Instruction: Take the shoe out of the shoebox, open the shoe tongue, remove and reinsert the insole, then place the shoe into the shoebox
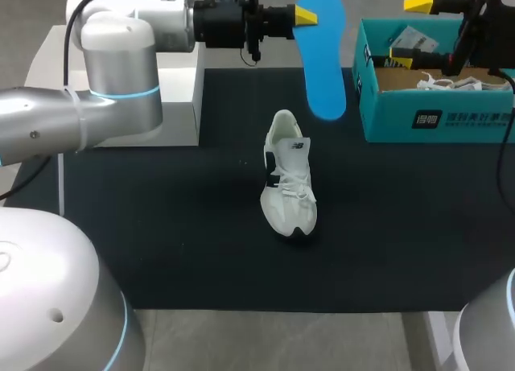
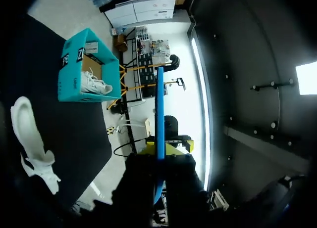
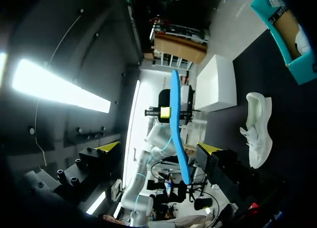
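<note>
A white shoe [image 1: 290, 178] lies on the black mat, toe toward me; in the wrist views it appears as the shoe [image 2: 29, 139] and the shoe [image 3: 260, 129]. My left gripper [image 1: 304, 17] is shut on the upper end of a blue insole [image 1: 322, 53], which hangs in the air above the mat's far side. From the left wrist the insole [image 2: 159, 114] is edge-on between the yellow tips of the left gripper [image 2: 158, 151]. My right gripper [image 1: 414, 33] stands wide open and empty over the teal shoebox [image 1: 438, 117], facing the insole [image 3: 176, 124].
A second white shoe [image 1: 459, 83] and paper lie inside the shoebox [image 2: 74, 79]. A white box [image 1: 181, 89] stands at the mat's far left, under my left arm. The black mat [image 1: 161, 242] covers the table around the shoe.
</note>
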Controlling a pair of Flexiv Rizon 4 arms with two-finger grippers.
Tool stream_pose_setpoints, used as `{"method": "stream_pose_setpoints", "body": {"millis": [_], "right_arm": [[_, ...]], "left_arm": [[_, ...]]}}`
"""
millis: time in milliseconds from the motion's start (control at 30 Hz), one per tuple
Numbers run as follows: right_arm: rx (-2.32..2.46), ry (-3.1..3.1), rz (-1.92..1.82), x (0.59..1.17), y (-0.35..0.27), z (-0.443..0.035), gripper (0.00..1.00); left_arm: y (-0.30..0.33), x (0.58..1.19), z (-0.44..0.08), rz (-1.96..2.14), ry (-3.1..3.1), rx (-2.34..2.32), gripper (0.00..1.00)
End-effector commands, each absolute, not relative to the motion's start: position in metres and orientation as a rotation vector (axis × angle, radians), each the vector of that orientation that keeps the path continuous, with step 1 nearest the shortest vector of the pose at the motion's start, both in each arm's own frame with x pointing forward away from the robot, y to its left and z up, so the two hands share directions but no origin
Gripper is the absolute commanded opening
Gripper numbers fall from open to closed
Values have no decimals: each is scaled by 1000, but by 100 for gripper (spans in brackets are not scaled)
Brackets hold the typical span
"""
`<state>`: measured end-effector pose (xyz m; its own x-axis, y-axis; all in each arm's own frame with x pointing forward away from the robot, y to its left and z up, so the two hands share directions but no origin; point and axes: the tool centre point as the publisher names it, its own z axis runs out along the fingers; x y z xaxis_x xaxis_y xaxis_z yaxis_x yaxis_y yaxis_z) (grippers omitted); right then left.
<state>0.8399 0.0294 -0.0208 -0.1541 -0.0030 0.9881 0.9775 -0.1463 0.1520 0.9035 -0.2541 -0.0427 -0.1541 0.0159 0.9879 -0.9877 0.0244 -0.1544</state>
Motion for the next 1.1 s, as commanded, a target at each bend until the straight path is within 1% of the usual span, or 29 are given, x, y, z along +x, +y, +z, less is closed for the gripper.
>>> {"method": "stream_pose_setpoints", "body": {"millis": [33, 167, 400, 800, 833, 867, 900, 967, 1033, 1100], "right_arm": [[-1232, -1239, -1438, 840, 31, -21, 100], [-1232, -1239, -1438, 840, 31, -21, 100], [-1232, -1239, -1438, 840, 31, -21, 100], [-1232, -1239, -1438, 840, 31, -21, 100], [-1232, -1239, -1438, 840, 31, -21, 100], [-1232, -1239, -1438, 840, 31, -21, 100], [-1232, -1239, -1438, 840, 31, -21, 100], [-1232, -1239, -1438, 840, 31, -21, 100], [-1232, -1239, -1438, 840, 31, -21, 100], [-1232, -1239, -1438, 840, 31, -21, 100]], "left_arm": [[-256, 912, -34, 2088, -1763, 461, 0], [-258, 912, -31, 2192, -1947, 142, 0], [-260, 909, -35, 2161, -2190, -135, 0], [-260, 909, -35, 2169, -2199, -158, 0], [-261, 910, -35, 2238, -2208, -293, 0], [-264, 913, -33, 2325, -2207, -272, 0], [-267, 917, -33, 2445, -2239, -526, 0], [-268, 922, -36, 2485, -2275, -844, 0], [-269, 926, -41, 2485, -2277, -955, 0], [-270, 929, -41, 2576, -2239, -1022, 0]]}}
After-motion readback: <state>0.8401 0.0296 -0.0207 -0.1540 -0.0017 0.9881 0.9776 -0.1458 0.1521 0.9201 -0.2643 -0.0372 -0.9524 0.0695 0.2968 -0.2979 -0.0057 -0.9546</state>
